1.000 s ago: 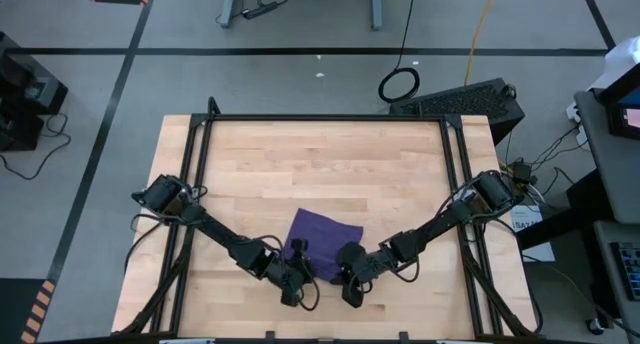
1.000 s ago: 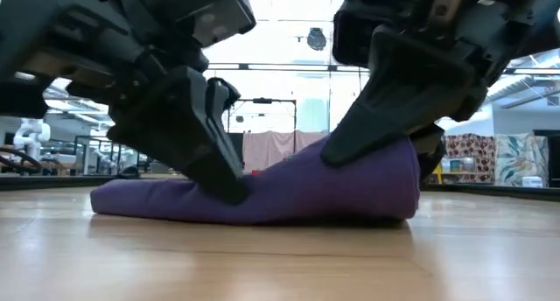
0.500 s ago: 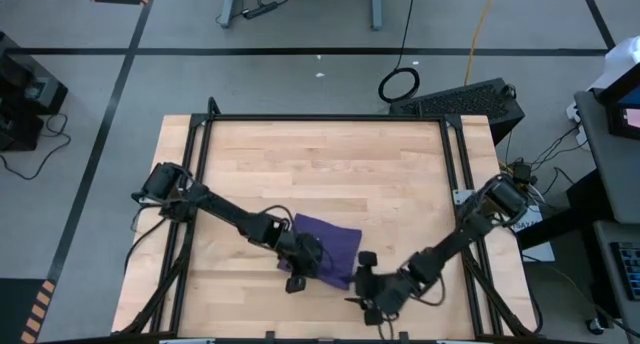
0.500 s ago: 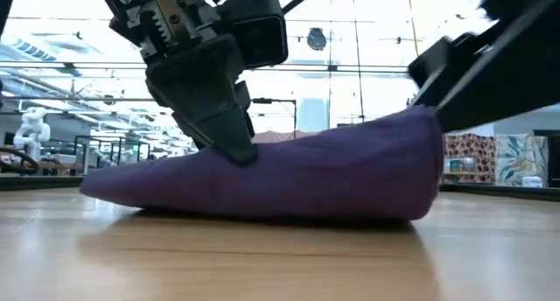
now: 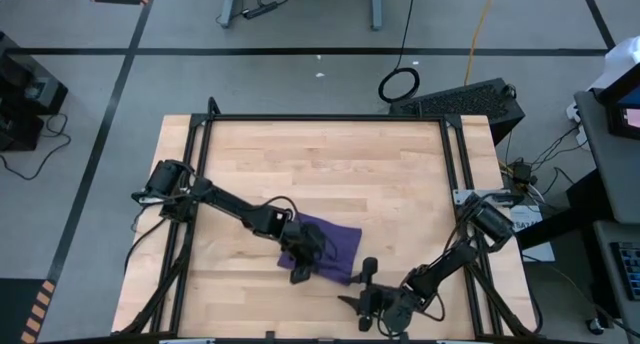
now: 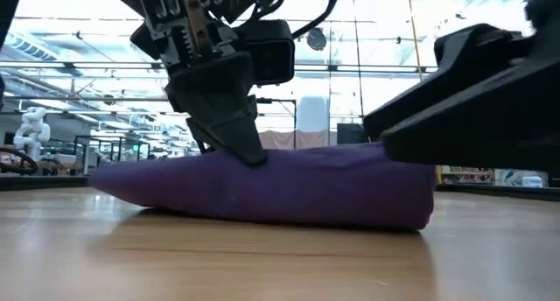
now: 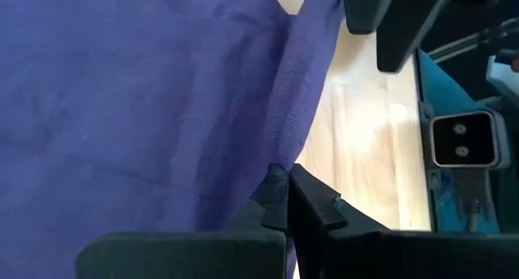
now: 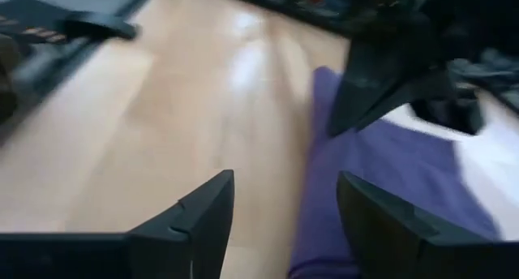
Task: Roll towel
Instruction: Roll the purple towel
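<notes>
The purple towel (image 5: 330, 246) lies spread in a flat, roughly square piece on the wooden table, near its front edge; in the low view the towel (image 6: 289, 189) rests on its underside. My left gripper (image 5: 300, 271) is shut on the towel's near left part and slants down onto it (image 6: 249, 154). My right gripper (image 5: 358, 286) stands open just off the towel's near right end. In the right wrist view the towel's edge (image 8: 320, 230) shows between the spread fingers. Whether a finger touches it, I cannot tell. My left gripper pinches a fold at the towel's edge (image 7: 280, 167) between its two fingers. The fingers come from above, slanting down. One layer or several, I cannot tell. The towel lies on the table under the hold, with the pinched fold drawn up into a small ridge (image 6: 262, 157).
A black frame (image 5: 320, 117) runs along the table's far edge and down both sides. Bare wood (image 5: 320, 174) fills the far half of the table. The table's front edge lies close behind my right gripper. Cables and a dark case lie on the floor beyond.
My right gripper has opened, let go of the towel's right end, turned, and drawn back toward the table's near right. That end, held up before, has sunk to the table. My left gripper has rolled and shifted right, still shut on the towel, dragging it slightly.
</notes>
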Tool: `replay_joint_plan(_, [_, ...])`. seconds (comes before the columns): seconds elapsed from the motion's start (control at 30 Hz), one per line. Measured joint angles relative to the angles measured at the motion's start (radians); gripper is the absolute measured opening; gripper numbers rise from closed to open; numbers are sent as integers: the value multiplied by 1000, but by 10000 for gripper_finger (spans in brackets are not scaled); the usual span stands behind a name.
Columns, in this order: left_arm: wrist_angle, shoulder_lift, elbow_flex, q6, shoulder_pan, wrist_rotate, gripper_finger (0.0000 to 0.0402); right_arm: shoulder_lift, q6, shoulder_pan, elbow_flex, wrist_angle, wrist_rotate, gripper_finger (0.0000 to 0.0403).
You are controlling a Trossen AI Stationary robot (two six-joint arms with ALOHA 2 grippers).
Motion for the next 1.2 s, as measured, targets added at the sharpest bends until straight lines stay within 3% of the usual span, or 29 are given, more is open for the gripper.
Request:
replay_joint_plan(0.17, [0, 0, 0, -25, 0, -12, 2, 24, -6, -3, 0, 17, 34, 205])
replay_joint_plan(0.37, [1, 0, 0, -26, 0, -21, 2, 25, 105, -34, 0, -70, 34, 205])
replay_joint_plan(0.67, [1, 0, 0, -20, 0, -84, 9, 25, 340, -86, 0, -194, -66, 188])
replay_joint_plan(0.87, [0, 0, 0, 9, -4, -242, 53, 24, 437, -89, 1, -227, -68, 144])
replay_joint_plan(1.03, [-30, -22, 0, 60, -9, -249, 108, 22, 496, -90, 1, -264, -60, 104])
replay_joint_plan(1.2, [-171, -114, 0, 110, -8, -267, 153, 22, 510, -89, 1, -271, -59, 76])
